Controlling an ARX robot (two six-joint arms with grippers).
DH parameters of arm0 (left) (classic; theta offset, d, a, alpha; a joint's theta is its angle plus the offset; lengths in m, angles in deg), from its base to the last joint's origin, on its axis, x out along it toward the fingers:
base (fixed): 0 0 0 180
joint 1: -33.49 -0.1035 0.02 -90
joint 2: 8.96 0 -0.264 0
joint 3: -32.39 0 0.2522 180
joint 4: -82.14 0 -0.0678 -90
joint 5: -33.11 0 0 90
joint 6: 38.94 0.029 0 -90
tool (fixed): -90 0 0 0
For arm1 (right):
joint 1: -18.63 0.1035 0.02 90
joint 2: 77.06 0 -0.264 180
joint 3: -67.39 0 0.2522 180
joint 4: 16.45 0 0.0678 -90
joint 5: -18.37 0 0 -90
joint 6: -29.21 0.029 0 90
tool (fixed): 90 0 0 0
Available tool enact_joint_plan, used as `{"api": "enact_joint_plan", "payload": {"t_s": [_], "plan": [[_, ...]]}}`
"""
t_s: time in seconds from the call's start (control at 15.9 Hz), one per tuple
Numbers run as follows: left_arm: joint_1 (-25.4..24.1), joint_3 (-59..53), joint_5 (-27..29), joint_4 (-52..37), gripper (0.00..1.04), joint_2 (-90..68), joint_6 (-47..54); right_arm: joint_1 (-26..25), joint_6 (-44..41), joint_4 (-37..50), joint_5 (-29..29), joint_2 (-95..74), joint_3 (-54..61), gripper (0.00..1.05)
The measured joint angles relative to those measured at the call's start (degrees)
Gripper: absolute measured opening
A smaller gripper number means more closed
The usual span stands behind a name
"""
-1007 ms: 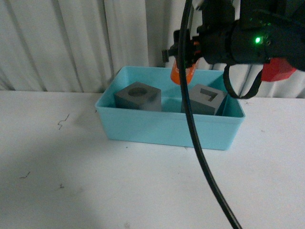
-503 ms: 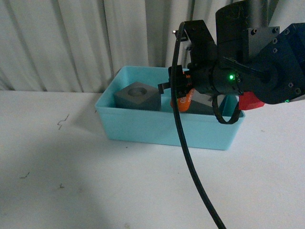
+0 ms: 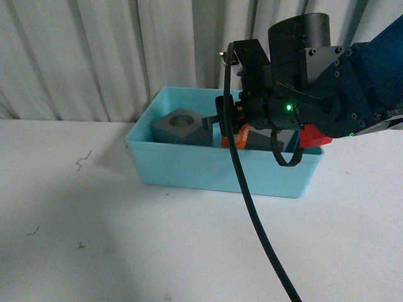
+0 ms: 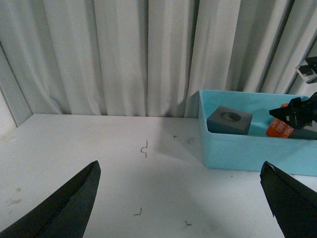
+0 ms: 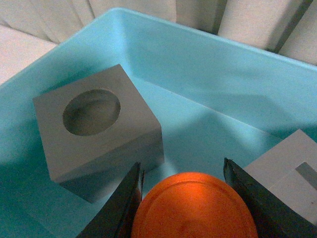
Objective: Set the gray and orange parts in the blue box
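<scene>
Right gripper (image 5: 184,198): clamped on cylinder (image 5: 194,207), lowered inside box (image 3: 214,170) between both cubes (image 5: 96,131), apparently for release there. Left gripper (image 4: 183,198): spread, empty.

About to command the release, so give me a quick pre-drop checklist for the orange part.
1. Right hand shut on the orange cylinder: ok.
2. Cylinder inside the blue box walls, between the round-recess cube and the rectangular-recess cube: ok.
3. Both gray cubes already in the box: ok.
4. Cylinder touching the box floor: cannot tell.
5. Clearance from both cubes when the fingers open: cannot tell, looks tight.
6. Left hand open and away from the box: ok.
</scene>
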Motion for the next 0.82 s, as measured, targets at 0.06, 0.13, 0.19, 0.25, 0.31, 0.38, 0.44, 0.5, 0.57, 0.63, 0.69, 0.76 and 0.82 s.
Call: {"api": "enact_joint_plan", "payload": {"t_s": [0.06, 0.13, 0.19, 0.25, 0.31, 0.38, 0.44, 0.5, 0.57, 0.63, 0.69, 0.76, 0.82], "plan": [[0.0, 0.0, 0.0, 0.0, 0.98, 0.0, 0.0, 0.07, 0.07, -0.04, -0.07, -0.57, -0.35, 0.46], [0.0, 0.0, -0.02, 0.0, 0.98, 0.0, 0.0, 0.39, 0.24, -0.11, -0.11, -1.01, -0.68, 0.46], [0.0, 0.0, 0.0, 0.0, 0.98, 0.0, 0.0, 0.39, 0.26, -0.15, -0.28, -1.25, -0.79, 0.46], [0.0, 0.0, 0.0, 0.0, 0.98, 0.0, 0.0, 0.7, 0.39, -0.37, -0.72, -1.79, -1.44, 0.46], [0.0, 0.0, 0.0, 0.0, 0.98, 0.0, 0.0, 0.72, 0.39, -0.79, -0.9, -2.19, -2.16, 0.46], [0.0, 0.0, 0.0, 0.0, 0.98, 0.0, 0.0, 0.76, 0.37, -1.36, -0.87, -2.6, -2.36, 0.52], [0.0, 0.0, 0.0, 0.0, 0.98, 0.0, 0.0, 0.76, 0.66, -1.66, -0.87, -2.93, -2.36, 0.63], [0.0, 0.0, 0.0, 0.0, 0.98, 0.0, 0.0, 0.74, 0.66, -1.66, -0.87, -2.99, -2.36, 0.74], [0.0, 0.0, 0.0, 0.0, 0.98, 0.0, 0.0, 0.72, 0.81, -1.18, -0.87, -2.99, -2.36, 0.83], [0.0, 0.0, 0.0, 0.0, 0.98, 0.0, 0.0, 0.7, 0.83, 0.35, -0.87, -2.95, -2.29, 0.96], [0.0, 0.0, 0.0, 0.0, 0.98, 0.0, 0.0, 0.63, 1.38, 1.18, -0.72, -2.21, -1.55, 1.0], [0.0, 0.0, 0.02, 0.0, 0.98, 0.0, 0.0, 0.61, 1.36, 2.78, -0.66, -0.46, 0.42, 0.97], [0.0, 0.0, 0.02, -0.02, 0.98, 0.0, 0.0, 0.02, 1.2, 5.77, 0.31, 4.02, 4.55, 0.98]]}}
